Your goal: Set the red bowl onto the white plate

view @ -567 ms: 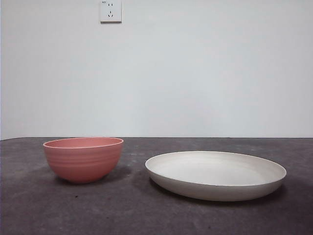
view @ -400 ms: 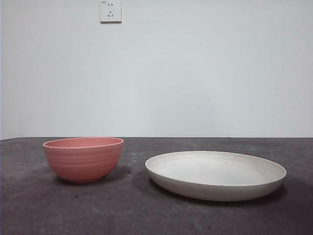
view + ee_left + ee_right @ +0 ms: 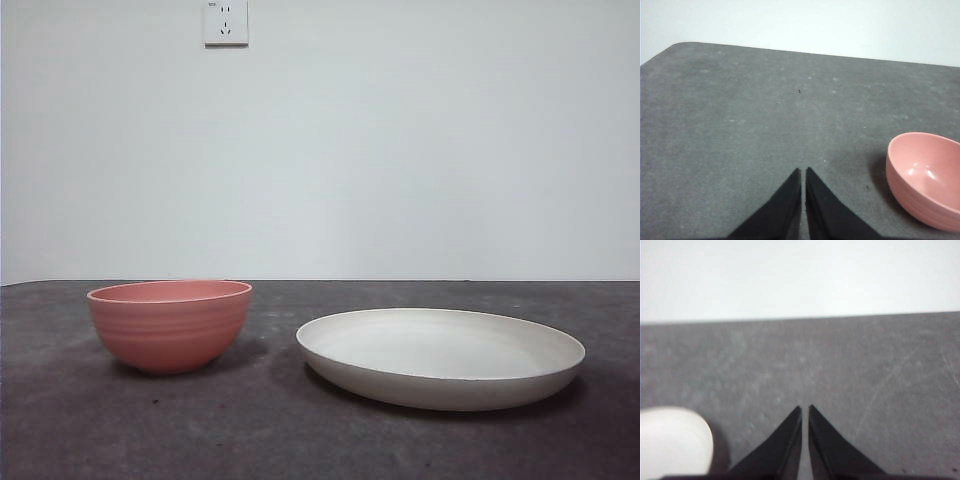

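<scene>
Nothing moved; left tool [image 3: 803,172], right tool [image 3: 804,410] closed, empty.

Black, tapered, pointed fingers [image 3: 790,205]

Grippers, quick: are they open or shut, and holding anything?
Left gripper: jaws shut, holding nothing, near the red bowl.
Right gripper: jaws shut, holding nothing.

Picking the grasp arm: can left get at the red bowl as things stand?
Probably yes. The red bowl sits on the bare table close beside the left gripper, nothing between them; its fingers are shut and must open first.
</scene>
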